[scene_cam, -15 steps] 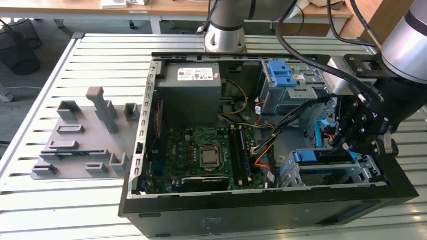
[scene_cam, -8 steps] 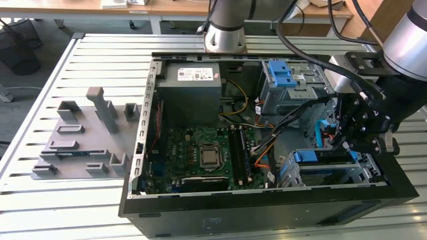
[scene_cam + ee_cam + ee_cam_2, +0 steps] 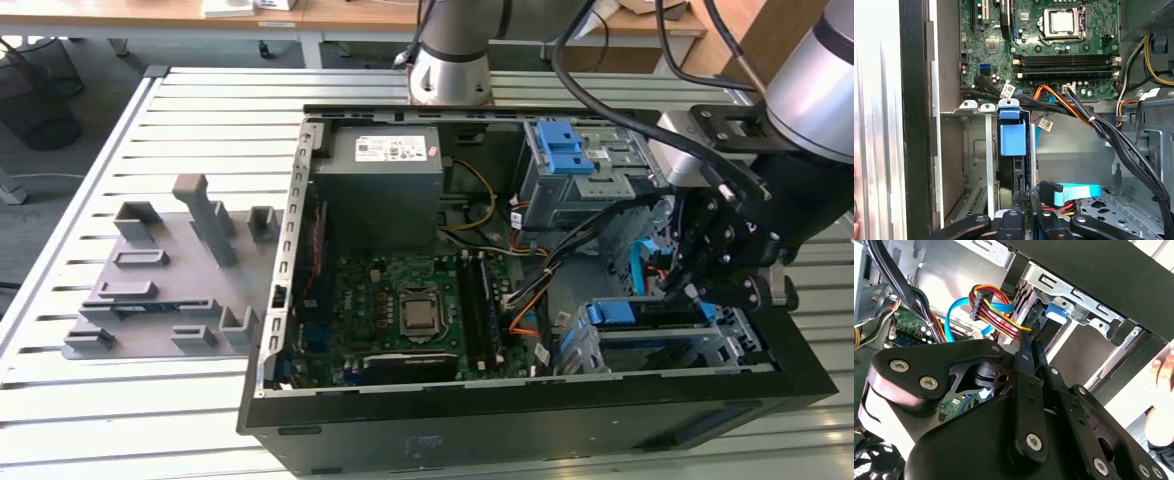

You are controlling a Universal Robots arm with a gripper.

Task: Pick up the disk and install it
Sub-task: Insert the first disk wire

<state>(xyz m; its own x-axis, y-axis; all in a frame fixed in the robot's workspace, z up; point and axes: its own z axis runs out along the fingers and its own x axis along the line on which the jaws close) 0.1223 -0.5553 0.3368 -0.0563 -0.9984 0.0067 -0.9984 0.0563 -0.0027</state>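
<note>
The end effector (image 3: 694,285) hangs inside the open computer case (image 3: 534,420), low at the exterior view's right, directly over the drive cage (image 3: 667,345) in the case's front corner. In both wrist views its two thin black fingers (image 3: 1024,200) stand almost together, drawn in to a narrow slit, their tips down at the edge of the disk (image 3: 1013,137). Whether they actually pinch that edge or only touch it cannot be told. The disk stands on edge in a slot of the cage, its blue carrier tab facing up, between grey metal slot walls. A flat light-blue data cable (image 3: 1076,192) and a bundle of red, yellow and black power wires (image 3: 999,315) run just beside the fingers. The case rests on a slatted tabletop (image 3: 174,110), with the green motherboard (image 3: 400,305) well apart from the cage.
</note>
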